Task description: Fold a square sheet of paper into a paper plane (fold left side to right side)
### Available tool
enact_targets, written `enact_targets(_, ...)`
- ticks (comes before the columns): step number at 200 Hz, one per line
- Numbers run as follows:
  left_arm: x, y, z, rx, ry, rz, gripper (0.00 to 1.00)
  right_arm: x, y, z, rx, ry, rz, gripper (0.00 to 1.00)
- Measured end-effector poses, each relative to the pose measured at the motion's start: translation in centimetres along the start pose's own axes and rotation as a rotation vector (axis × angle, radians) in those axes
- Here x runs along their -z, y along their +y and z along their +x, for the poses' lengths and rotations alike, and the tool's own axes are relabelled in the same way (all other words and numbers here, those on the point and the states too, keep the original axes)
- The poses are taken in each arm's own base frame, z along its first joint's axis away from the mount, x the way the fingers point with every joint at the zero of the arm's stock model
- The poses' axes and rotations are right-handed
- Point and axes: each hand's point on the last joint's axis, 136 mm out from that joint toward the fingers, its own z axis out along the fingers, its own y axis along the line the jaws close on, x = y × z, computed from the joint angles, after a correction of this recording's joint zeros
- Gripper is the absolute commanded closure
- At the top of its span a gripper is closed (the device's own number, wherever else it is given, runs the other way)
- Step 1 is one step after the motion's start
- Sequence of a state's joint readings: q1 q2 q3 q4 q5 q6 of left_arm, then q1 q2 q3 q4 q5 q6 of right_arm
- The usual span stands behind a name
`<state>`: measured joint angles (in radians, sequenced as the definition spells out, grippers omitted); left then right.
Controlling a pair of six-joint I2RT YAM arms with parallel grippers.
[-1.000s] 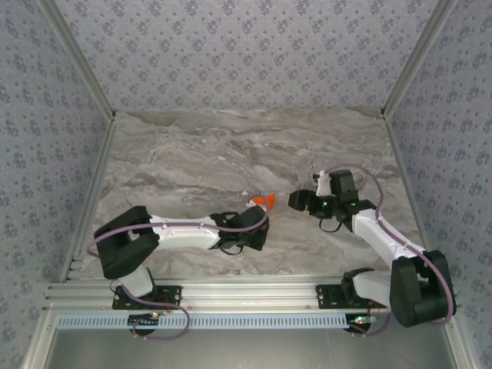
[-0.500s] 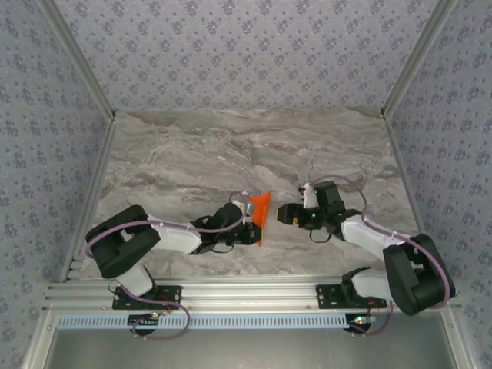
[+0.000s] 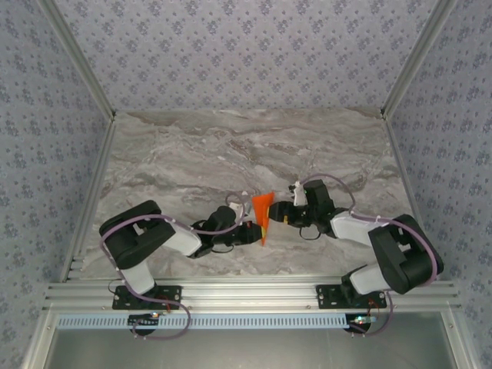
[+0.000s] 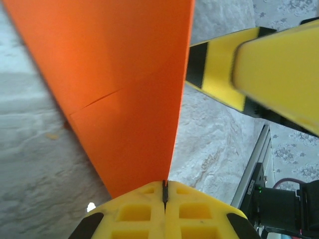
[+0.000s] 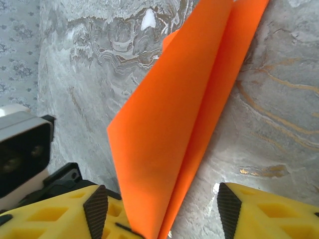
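Over the grey marbled surface (image 3: 192,154), the left hand (image 4: 165,191) is pinching the thin bright orange creased paper sheet (image 4: 124,99) just ahead of its fingertips, the right hand (image 5: 162,209) is straddling it, fingers parted, and such light, floppy paper is probably wanting grips near the stiffer crease.

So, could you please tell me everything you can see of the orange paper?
The orange paper is thin, plain, bright, folded into a pointed wedge of layered flaps with a faint crease across one face. It is at the front middle of the marbled table. The left gripper is shut on its narrow end, and the open jaws of the right gripper straddle it from the opposite side.
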<state>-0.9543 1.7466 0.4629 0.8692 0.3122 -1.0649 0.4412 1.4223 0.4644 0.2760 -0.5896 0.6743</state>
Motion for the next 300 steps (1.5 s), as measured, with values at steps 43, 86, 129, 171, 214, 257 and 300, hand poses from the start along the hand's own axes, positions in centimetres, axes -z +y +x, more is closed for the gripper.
enact_targets(43,-0.3,0.6,-0.1,0.053,-0.010,0.030,0.99,-0.6,-0.2,-0.3,-0.017,0.004,0.002,0.45)
enact_targets(86,-0.2,-0.3,-0.8,0.067,-0.035,0.073,0.99,-1.2,-0.7,-0.3,-0.030,0.015,0.012,0.48)
enact_targets(129,-0.4,0.2,-0.4,0.085,-0.022,0.069,1.00,-1.9,-0.8,-0.7,-0.043,0.014,0.009,0.50)
enact_targets(171,-0.5,0.4,-0.3,0.092,-0.018,0.072,1.00,-2.4,-0.5,-1.2,-0.042,0.017,0.006,0.55)
enact_targets(214,-0.6,0.4,-0.3,0.091,-0.018,0.074,0.98,-2.9,-0.9,-1.2,-0.060,0.032,0.031,0.56)
enact_targets(257,-0.5,0.4,-0.4,0.099,-0.022,0.074,0.87,-3.0,-1.4,-1.1,-0.076,0.045,0.061,0.56)
enact_targets(300,-0.4,0.5,-0.8,0.104,-0.025,0.076,0.77,-3.2,-1.5,-1.2,-0.081,0.052,0.064,0.57)
